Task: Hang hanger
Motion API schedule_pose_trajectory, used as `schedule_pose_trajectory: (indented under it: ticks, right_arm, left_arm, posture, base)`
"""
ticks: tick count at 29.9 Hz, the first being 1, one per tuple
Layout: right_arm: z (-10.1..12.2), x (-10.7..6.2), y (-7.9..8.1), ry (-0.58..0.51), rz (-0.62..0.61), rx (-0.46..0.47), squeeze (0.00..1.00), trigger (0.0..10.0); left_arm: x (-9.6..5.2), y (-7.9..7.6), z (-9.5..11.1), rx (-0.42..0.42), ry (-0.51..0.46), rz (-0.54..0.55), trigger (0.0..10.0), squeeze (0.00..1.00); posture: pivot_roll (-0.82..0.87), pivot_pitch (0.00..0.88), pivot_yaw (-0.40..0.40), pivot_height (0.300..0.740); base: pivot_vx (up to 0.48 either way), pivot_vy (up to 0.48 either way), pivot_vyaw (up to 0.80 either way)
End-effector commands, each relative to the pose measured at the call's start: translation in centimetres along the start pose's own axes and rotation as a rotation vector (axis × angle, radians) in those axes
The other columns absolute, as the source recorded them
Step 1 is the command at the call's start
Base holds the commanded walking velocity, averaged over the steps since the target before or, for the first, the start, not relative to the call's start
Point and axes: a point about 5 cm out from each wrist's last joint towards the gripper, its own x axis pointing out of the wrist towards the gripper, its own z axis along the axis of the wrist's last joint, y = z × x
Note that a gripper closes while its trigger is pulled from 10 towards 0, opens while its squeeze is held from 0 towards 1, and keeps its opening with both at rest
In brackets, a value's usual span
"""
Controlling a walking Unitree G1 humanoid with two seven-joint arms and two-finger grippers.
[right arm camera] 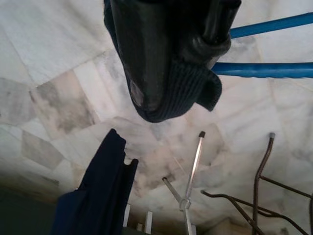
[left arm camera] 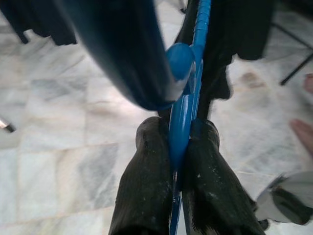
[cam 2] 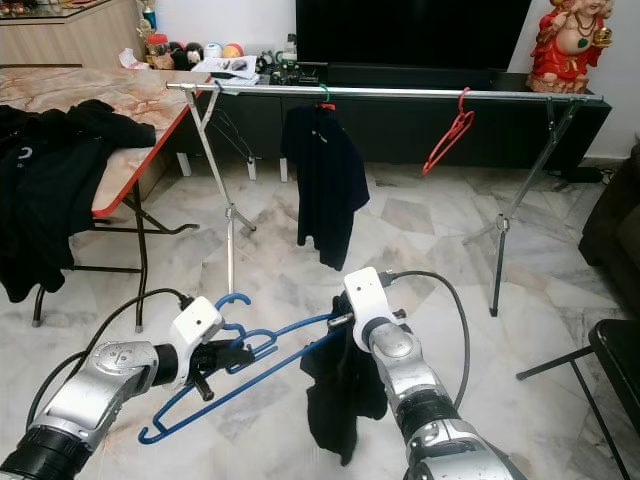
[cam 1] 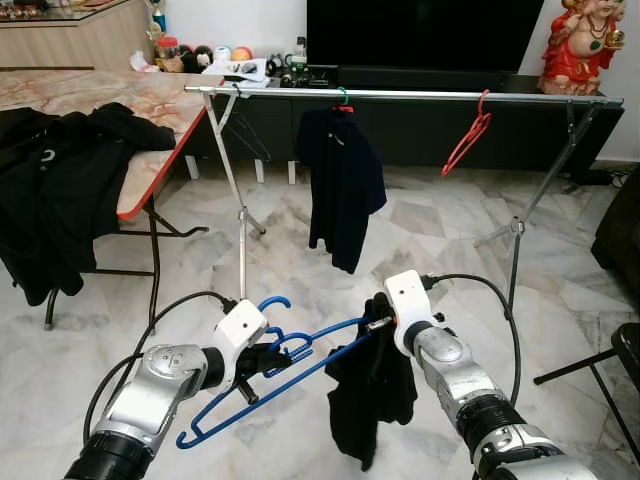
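Observation:
A blue plastic hanger [cam 1: 300, 378] is held low in front of me, above the marble floor. My left gripper [cam 1: 272, 357] is shut on it near its hook; in the left wrist view both black fingers [left arm camera: 146, 171] clamp the blue bar [left arm camera: 182, 122]. My right gripper [cam 1: 376, 322] is at the hanger's far end, shut on a black garment [cam 1: 372, 400] that droops below it. That cloth wraps the fingers in the right wrist view, next to the blue bars [right arm camera: 264, 70]. Beyond stands the clothes rack's metal rail [cam 1: 420, 95].
A dark navy shirt [cam 1: 342, 185] and an empty red hanger [cam 1: 466, 138] hang on the rail. A table [cam 1: 150, 100] on the left carries black clothes [cam 1: 55, 195]. A dark stand [cam 1: 600, 362] is at the right, with a TV cabinet [cam 1: 420, 125] behind the rack.

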Motion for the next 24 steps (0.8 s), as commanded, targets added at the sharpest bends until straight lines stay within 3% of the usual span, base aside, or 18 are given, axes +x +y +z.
schedule_pose_trajectory:
  ticks: [1,11,15,16,24]
  right_arm:
    - [1.7,0.2,0.8,-0.061,0.045,0.005,0.0,10.0]
    - [1.4,-0.6,2.5,-0.069,0.202,-0.073,0.0,10.0]
    - [1.7,-1.3,3.6,-0.1,0.331,-0.133,0.0,10.0]
    - [2.0,-1.5,3.5,-0.116,0.324,-0.179,0.0,10.0]
    - [3.1,-2.0,2.7,-0.164,0.304,-0.234,0.0,10.0]
  left_arm:
    - [0.0,0.6,0.5,-0.006,-0.019,0.036,10.0,0.0]
    - [0.0,0.1,0.3,-0.009,-0.012,-0.01,10.0,0.0]
    - [0.0,-0.1,0.1,-0.02,-0.008,-0.028,10.0,0.0]
    - [0.0,-0.2,0.0,-0.022,-0.002,-0.037,10.0,0.0]
    - [-0.4,-0.1,-1.0,-0.004,0.06,-0.056,10.0,0.0]
  posture:
    - [0.11,0.025,-0.013,0.74]
    - [0.1,0.029,-0.01,0.74]
    - [0.1,0.03,-0.01,0.74]
    - [0.1,0.032,-0.01,0.74]
    - [0.1,0.033,-0.01,0.74]
  base:
    - [0.0,0.0,0.0]
    - [0.0,0.0,0.0]
    - [0.0,0.0,0.0]
    - [0.0,0.0,0.0]
    - [0.0,0.0,0.0]
